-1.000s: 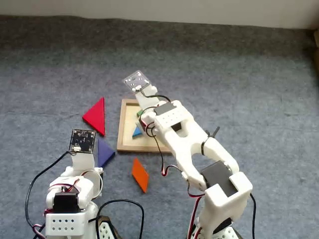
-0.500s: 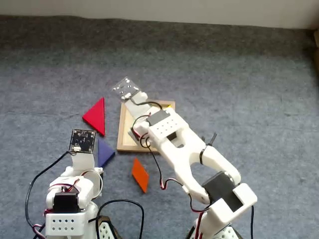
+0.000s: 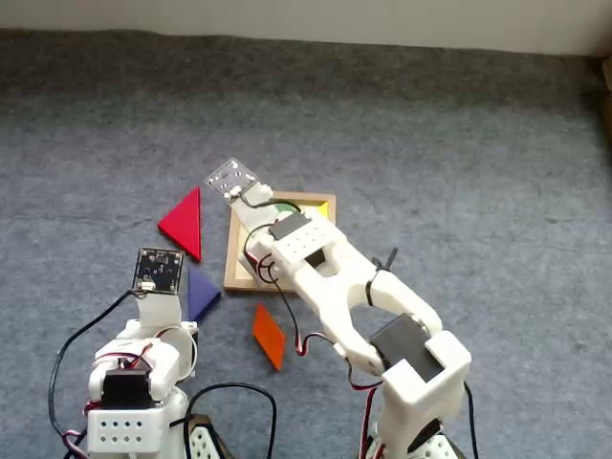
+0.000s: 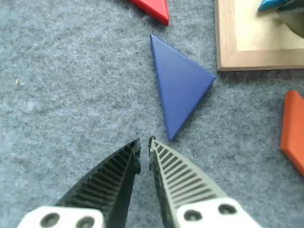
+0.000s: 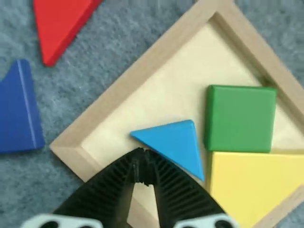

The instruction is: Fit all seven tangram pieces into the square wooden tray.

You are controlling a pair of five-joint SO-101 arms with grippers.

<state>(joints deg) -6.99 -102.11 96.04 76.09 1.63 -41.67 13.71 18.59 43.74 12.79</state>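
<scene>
Within tray (image 5: 142, 71), three pieces (image 5: 240, 118), three loose pieces (image 3: 182, 222)

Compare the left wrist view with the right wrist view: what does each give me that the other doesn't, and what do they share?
The left wrist view adds the orange piece, lying on the carpet near the tray's corner. The right wrist view adds the green square and the yellow triangle, edge to edge inside the wooden tray. Both share the tray, the red triangle and dark blue triangle out on the carpet, and the light blue triangle in the tray.
</scene>
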